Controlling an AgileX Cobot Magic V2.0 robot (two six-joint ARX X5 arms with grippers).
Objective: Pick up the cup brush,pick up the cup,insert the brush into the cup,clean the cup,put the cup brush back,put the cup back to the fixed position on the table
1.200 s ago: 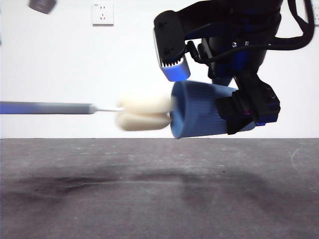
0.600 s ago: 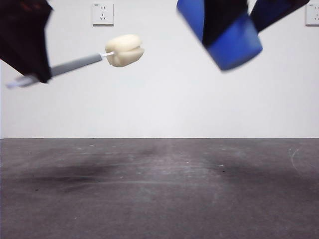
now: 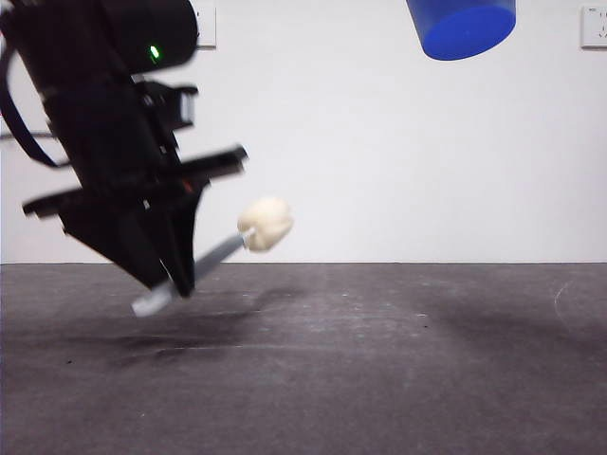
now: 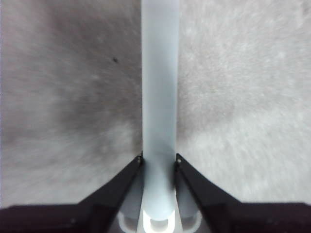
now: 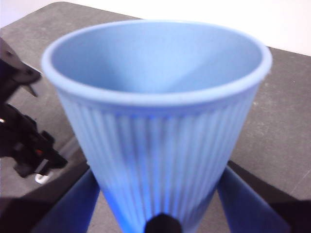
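My left gripper [image 3: 175,277] is shut on the grey handle of the cup brush [image 3: 223,251], low at the left of the front view. The brush is tilted: its handle end is close above the table [image 3: 379,360] and its cream sponge head [image 3: 266,225] points up to the right. In the left wrist view the handle [image 4: 159,97] runs straight out between the closed jaws of my left gripper [image 4: 158,158]. My right gripper [image 5: 158,189] is shut on the blue ribbed cup [image 5: 155,116]. The cup [image 3: 462,24] hangs high at the top right of the front view, only its lower part showing.
The white wall behind carries a socket [image 3: 596,26] at the upper right. In the right wrist view the left arm [image 5: 24,141] shows dark beside the cup, with the table edge [image 5: 73,5] beyond.
The left arm has come down into view with the brush, now tilted handle-end down near the table. The cup has risen to the top edge and moved apart from the brush.
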